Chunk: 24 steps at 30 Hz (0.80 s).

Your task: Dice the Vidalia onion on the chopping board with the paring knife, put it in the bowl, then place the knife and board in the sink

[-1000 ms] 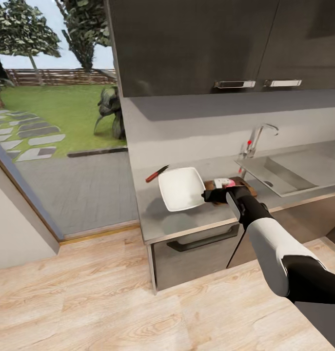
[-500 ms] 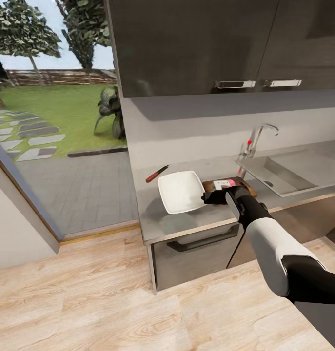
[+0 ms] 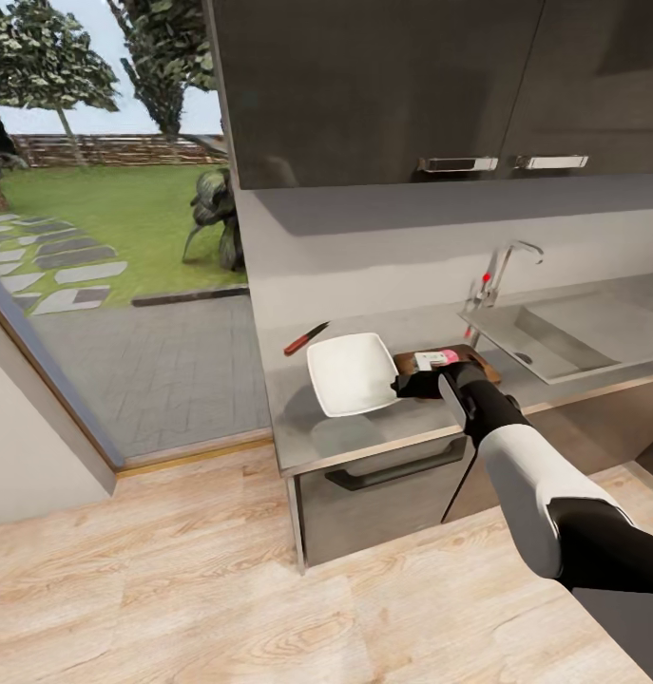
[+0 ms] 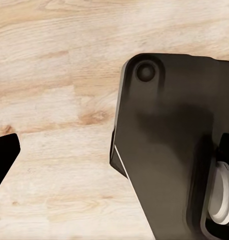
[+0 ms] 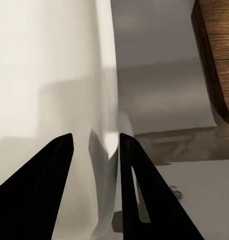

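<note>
- The countertop (image 3: 364, 427) runs ahead of me, with the sink (image 3: 592, 332) set into it off to my right, and no onion in there that I can make out.
- The bowl (image 3: 350, 372) sits tilted, its far edge lifted off the grey surface and a shadow under it, with the chopping board (image 3: 478, 359) just beside it on the sink side.
- On that board there are pale and pink pieces, which I take for the Vidalia onion (image 3: 434, 359) already cut. So the dicing looks done, and I'd say the step in hand is getting the dice into the bowl.
- My right gripper (image 5: 94, 145) is at the bowl's right rim; from my wrist camera the white wall runs down between my two dark fingers (image 5: 59, 155), pinched there as far as I can judge.
- The paring knife (image 3: 305, 338) lies on the counter beyond the bowl, well clear of my hand.
- Next move, as I read it: bring the bowl a little further left and nearer the front, away from the board, level it, then let go so the pieces can be moved in without tipping it over.
- My left arm hangs low over the wooden floor (image 4: 54, 100); whether its pincer is spread or closed I can't tell.
</note>
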{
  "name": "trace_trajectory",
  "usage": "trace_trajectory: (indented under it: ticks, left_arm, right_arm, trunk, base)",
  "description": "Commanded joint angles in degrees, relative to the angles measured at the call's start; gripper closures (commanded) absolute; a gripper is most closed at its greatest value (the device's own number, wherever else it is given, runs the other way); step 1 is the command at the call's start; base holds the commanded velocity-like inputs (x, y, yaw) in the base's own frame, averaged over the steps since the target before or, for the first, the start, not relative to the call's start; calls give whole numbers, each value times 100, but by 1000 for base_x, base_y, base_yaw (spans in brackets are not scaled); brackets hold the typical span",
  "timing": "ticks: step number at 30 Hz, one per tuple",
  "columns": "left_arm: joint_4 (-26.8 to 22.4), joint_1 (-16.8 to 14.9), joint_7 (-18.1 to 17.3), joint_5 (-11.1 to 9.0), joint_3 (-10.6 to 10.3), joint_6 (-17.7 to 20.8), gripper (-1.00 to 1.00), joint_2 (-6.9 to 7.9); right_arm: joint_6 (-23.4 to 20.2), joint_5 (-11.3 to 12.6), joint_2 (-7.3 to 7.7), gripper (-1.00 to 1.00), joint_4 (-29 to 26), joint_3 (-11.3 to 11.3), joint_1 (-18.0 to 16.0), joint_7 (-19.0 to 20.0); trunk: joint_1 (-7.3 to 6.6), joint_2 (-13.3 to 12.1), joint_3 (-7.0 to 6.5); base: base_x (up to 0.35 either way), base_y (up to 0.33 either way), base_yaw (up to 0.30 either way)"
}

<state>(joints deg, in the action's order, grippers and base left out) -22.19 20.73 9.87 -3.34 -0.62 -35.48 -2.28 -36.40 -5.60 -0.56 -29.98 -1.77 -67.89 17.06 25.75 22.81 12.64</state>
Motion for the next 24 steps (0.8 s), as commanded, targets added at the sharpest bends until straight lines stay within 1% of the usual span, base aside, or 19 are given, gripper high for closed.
trace_trajectory:
  ticks: [1,3,5,9,11,17,24]
  left_arm:
    - [-9,2,3,-33,-8,-5,-100,-1]
    - [-7,2,1,-32,-8,-4,-100,-1]
    - [-6,2,-1,-31,-7,-4,-100,-1]
    - [-10,4,-1,-27,-8,-5,-100,-1]
    - [-8,4,-2,-27,-8,-4,-100,-1]
    - [23,5,-2,-27,-8,-6,-100,-1]
    - [69,4,-2,-27,-8,-8,-100,-1]
  right_arm:
    - [-35,-51,-11,100,-19,-19,-5,38]
    - [-69,-52,-15,100,-50,-18,-5,36]
    - [-207,-54,-19,100,-88,-17,-5,36]
    - [-648,-61,-38,100,-134,-10,-5,37]
    - [-739,-62,-71,100,-141,-4,-5,36]
    - [-847,-87,-256,100,-147,1,-5,-23]
    - [-961,-90,-466,100,-225,-5,-5,-468]
  trunk:
    - [4,11,10]
    - [4,11,10]
    - [4,11,10]
    - [4,11,10]
    - [4,11,10]
    - [4,11,10]
    - [4,11,10]
  base:
    - [0,0,0]
    - [0,0,0]
    - [0,0,0]
    - [0,0,0]
    - [0,0,0]
    - [0,0,0]
    - [0,0,0]
